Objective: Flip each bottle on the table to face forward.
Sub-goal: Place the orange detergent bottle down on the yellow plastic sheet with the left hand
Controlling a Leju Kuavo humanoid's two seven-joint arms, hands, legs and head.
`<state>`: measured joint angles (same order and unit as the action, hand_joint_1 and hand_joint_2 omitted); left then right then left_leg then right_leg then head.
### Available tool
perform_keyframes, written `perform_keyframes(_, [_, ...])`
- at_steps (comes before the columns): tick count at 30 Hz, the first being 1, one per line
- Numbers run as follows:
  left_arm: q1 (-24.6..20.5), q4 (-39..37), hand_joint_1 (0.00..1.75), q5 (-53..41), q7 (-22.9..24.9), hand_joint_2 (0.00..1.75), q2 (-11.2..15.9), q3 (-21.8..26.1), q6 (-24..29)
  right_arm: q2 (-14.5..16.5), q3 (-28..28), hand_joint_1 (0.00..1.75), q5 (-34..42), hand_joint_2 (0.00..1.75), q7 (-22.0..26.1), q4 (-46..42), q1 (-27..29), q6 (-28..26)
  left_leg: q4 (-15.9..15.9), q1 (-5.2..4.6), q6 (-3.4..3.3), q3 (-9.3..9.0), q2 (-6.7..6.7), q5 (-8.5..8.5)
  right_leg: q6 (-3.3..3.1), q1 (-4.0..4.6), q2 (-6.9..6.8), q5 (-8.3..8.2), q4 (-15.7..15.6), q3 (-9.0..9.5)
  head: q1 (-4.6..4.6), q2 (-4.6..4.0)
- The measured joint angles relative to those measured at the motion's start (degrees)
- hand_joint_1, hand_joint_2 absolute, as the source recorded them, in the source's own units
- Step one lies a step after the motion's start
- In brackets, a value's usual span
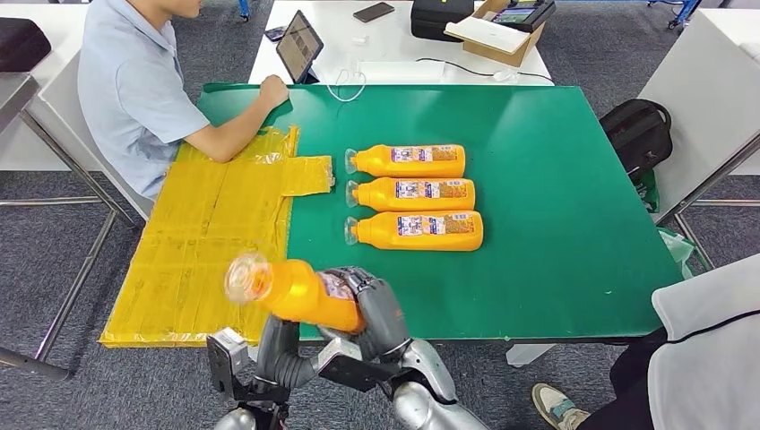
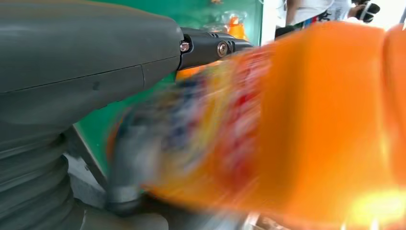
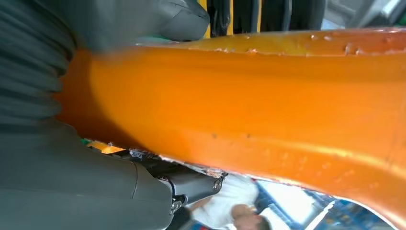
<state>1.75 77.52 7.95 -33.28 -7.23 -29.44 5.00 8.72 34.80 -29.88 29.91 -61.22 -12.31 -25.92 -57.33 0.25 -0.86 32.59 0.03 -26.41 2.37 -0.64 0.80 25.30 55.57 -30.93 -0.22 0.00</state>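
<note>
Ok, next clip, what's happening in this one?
The robot holds an orange bottle up off the near edge of the green table, one hand on it: the right hand wraps its base, and the left hand is open beside it. Three more bottles lie in a row on the table, labels up. A person sits at the far left corner.

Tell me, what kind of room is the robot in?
Probably a lab or office workroom: a green mat covers the table, a person sits beside it, and a tablet stands on a white desk behind.
</note>
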Motion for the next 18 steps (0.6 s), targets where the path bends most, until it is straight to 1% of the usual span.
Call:
perform_keyframes(4, [0.13, 0.54, 0.00, 5.12, 2.03, 1.75, -0.02, 1.34, -4.18, 1.10, 2.49, 1.74, -2.45, 1.75, -0.08, 3.77, -0.55, -3.02, 0.00, 0.01, 0.00, 0.02, 0.01, 0.00, 0.00, 0.01, 0.00, 0.00, 0.00, -0.07, -0.04, 0.00])
perform_keyframes(8, [0.41, 0.61, 0.00, 10.33, 6.33, 1.75, -0.02, 2.51, -6.95, 1.61, 4.14, 1.73, -4.89, 1.75, -0.07, 7.62, -1.45, -6.54, 0.01, 0.02, 0.00, 0.02, 0.02, 0.00, 0.00, 0.01, 0.00, 0.00, 0.00, -0.09, -0.03, 0.00])
perform_keyframes(9, [0.53, 0.59, 0.44, 11.15, 7.18, 1.75, -0.02, 2.73, -7.19, 1.71, 4.43, 1.73, -5.11, 1.75, -0.06, 8.38, -1.66, -6.95, 0.01, 0.01, 0.00, 0.02, 0.02, 0.00, 0.00, 0.01, 0.00, 0.00, 0.00, -0.09, -0.02, 0.00])
perform_keyframes(11, [0.69, 0.48, 1.31, 12.65, 8.61, 1.75, -0.03, 3.10, -7.26, 1.91, 4.91, 1.65, -5.13, 1.75, 0.01, 9.65, -2.07, -7.22, 0.00, 0.01, 0.00, 0.02, 0.02, 0.00, 0.00, 0.00, 0.00, 0.00, 0.00, -0.10, -0.01, 0.00])
perform_keyframes(12, [0.73, 0.36, 1.75, 13.40, 9.28, 1.75, -0.04, 3.27, -7.18, 2.03, 5.14, 1.31, -4.92, 1.75, 0.07, 10.25, -2.25, -7.19, 0.00, 0.01, 0.00, 0.02, 0.03, 0.00, 0.00, 0.00, 0.00, 0.00, 0.00, -0.10, -0.01, 0.00])
perform_keyframes(13, [0.75, 0.21, 1.75, 14.07, 9.87, 1.75, -0.07, 3.44, -7.07, 2.14, 5.41, 0.88, -4.53, 1.75, 0.16, 10.83, -2.45, -7.14, 0.00, 0.00, 0.00, 0.02, 0.03, 0.00, 0.00, -0.01, 0.00, 0.00, 0.00, -0.11, -0.01, 0.00])
perform_keyframes(15, [0.74, -0.10, 1.75, 15.07, 10.58, 1.75, -0.15, 3.69, -6.71, 2.33, 6.07, 0.09, -3.36, 1.75, 0.56, 11.91, -2.78, -7.12, 0.00, 0.00, 0.00, 0.02, 0.03, 0.00, 0.00, -0.01, 0.00, 0.00, 0.00, -0.11, -0.01, 0.00])
perform_keyframes(16, [0.68, -0.24, 1.75, 15.57, 10.80, 1.75, -0.21, 3.78, -6.51, 2.40, 6.41, 0.00, -2.66, 1.75, 0.88, 12.30, -2.87, -7.19, 0.00, 0.00, 0.00, 0.02, 0.03, 0.00, 0.00, -0.01, 0.00, 0.00, 0.00, -0.11, -0.01, 0.00])
perform_keyframes(17, [0.57, -0.36, 1.75, 16.11, 10.98, 1.75, -0.28, 3.85, -6.30, 2.47, 6.72, 0.00, -1.97, 1.75, 1.22, 12.60, -2.85, -7.32, -0.01, 0.00, 0.00, 0.03, 0.03, 0.00, 0.00, 0.00, 0.00, 0.00, 0.00, -0.11, -0.02, 0.00])
perform_keyframes(18, [0.40, -0.47, 1.75, 16.72, 11.22, 1.75, -0.37, 3.95, -6.07, 2.55, 6.98, 0.00, -1.31, 1.31, 1.57, 12.82, -2.75, -7.54, -0.01, 0.00, 0.00, 0.03, 0.02, 0.00, 0.00, 0.00, 0.00, 0.00, 0.00, -0.11, -0.02, 0.00])
